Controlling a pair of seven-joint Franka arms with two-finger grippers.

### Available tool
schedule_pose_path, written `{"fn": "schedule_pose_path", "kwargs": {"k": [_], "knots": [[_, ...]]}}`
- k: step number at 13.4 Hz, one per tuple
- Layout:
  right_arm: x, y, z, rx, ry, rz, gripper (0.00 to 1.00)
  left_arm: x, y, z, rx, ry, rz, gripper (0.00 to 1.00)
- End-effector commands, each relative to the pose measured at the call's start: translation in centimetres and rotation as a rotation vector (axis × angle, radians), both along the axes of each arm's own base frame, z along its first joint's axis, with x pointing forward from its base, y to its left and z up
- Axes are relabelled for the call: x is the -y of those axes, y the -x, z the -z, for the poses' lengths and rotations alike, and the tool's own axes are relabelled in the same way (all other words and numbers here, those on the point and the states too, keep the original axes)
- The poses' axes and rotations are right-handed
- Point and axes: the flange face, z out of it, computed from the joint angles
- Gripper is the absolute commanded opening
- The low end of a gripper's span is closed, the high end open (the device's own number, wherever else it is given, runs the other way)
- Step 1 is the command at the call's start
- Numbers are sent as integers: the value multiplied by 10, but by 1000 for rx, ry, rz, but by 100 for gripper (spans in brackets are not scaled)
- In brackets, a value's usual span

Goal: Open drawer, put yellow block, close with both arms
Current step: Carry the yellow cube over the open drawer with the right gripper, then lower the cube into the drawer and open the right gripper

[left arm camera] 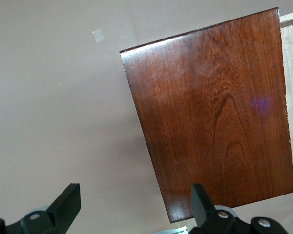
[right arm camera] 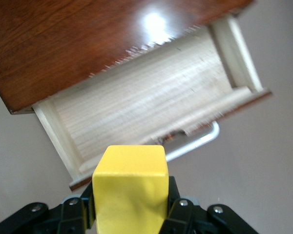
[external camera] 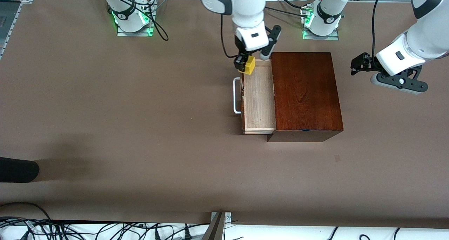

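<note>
The dark red-brown wooden box (external camera: 305,92) stands mid-table, with its drawer (external camera: 257,99) pulled out toward the right arm's end. The drawer is pale wood inside and bare, with a white bar handle (external camera: 237,95). My right gripper (external camera: 244,62) is shut on the yellow block (external camera: 249,65) and holds it in the air over the drawer's corner farthest from the front camera. The right wrist view shows the block (right arm camera: 130,185) between the fingers (right arm camera: 178,209), above the open drawer (right arm camera: 146,107) and handle (right arm camera: 195,141). My left gripper (external camera: 358,65) is open and empty, in the air beside the box's back, toward the left arm's end. Its wrist view shows the box (left arm camera: 215,112).
The two arm bases (external camera: 133,19) (external camera: 321,20) stand along the table's edge farthest from the front camera. A dark rounded object (external camera: 17,170) pokes in at the right arm's end, near the front camera. A small patch (external camera: 337,158) marks the table nearer the camera than the box.
</note>
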Motion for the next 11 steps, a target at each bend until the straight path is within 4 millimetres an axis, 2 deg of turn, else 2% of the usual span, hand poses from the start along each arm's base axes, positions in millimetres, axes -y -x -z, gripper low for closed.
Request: {"fn": "schedule_pose_path", "kwargs": {"k": [1,2,5,7,11], "knots": [[-22,-1,27,29,26,-144,11,-1,6,0,18,16,12,100],[-24,0,38,19,40,-175,16,1,6,0,18,16,15,100],[-34,6,71,21,83,-258,17,6,2,-1,21,35,17,100],[-35,1,85,26,81,-272,17,6,2,-1,20,39,18,100],[-37,-3,94,37,68,-291,20,6,1,-2,22,42,17,100]]}}
